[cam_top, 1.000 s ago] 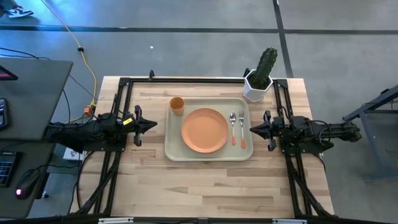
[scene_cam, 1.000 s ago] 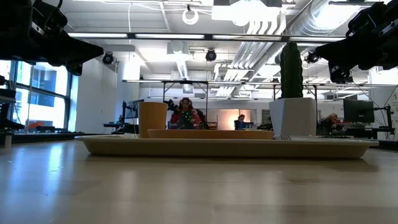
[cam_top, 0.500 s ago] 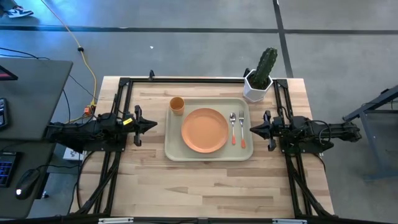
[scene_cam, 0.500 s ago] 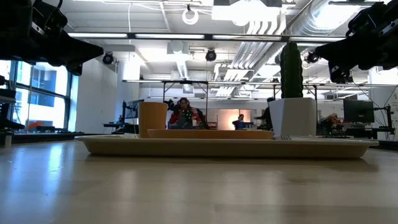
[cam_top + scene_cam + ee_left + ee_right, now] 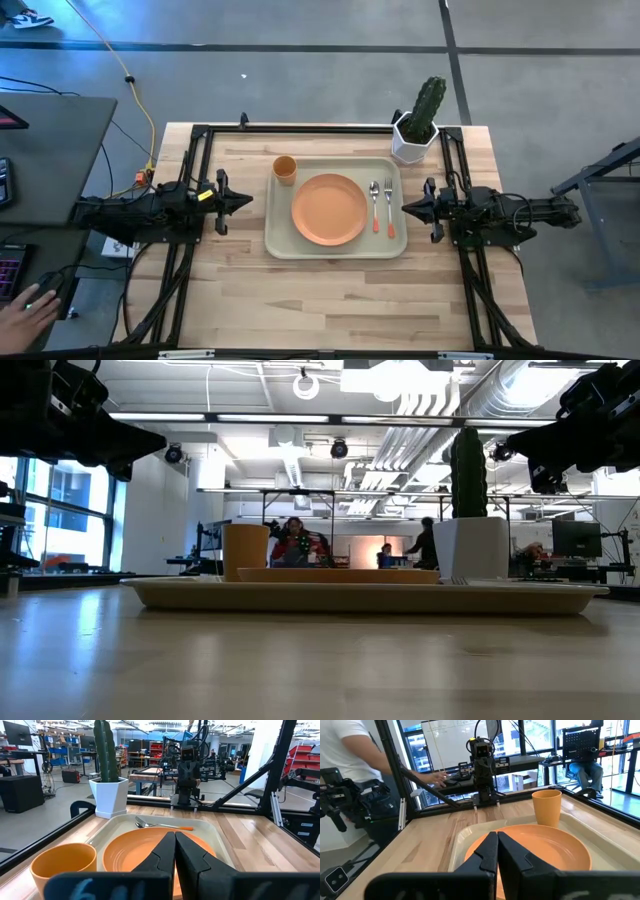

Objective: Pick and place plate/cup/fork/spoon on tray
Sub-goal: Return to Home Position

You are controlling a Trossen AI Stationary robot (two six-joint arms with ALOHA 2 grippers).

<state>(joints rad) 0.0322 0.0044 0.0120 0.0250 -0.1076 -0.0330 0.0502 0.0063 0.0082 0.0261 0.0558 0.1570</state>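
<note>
The cream tray point(image 5: 279, 240) lies at the table's middle. On it rest the orange plate point(image 5: 329, 208), the orange cup point(image 5: 284, 168) upright at its far left corner, and the spoon point(image 5: 375, 205) and fork point(image 5: 389, 208) side by side right of the plate. My left gripper point(image 5: 248, 200) hovers shut left of the tray, pointing at it. My right gripper point(image 5: 406, 208) hovers shut right of the tray, pointing at it. Both are empty. The left wrist view shows the plate point(image 5: 130, 852), cup point(image 5: 62, 862) and cutlery point(image 5: 160, 825); the right wrist view shows the plate point(image 5: 545, 845) and cup point(image 5: 546, 806).
A white pot with a green cactus point(image 5: 417, 125) stands at the table's far right, just beyond the tray's corner. Black frame rails point(image 5: 300, 128) run along the far edge and both sides. Bare wood lies toward the near edge. A person's hand point(image 5: 25, 305) shows off the table's left.
</note>
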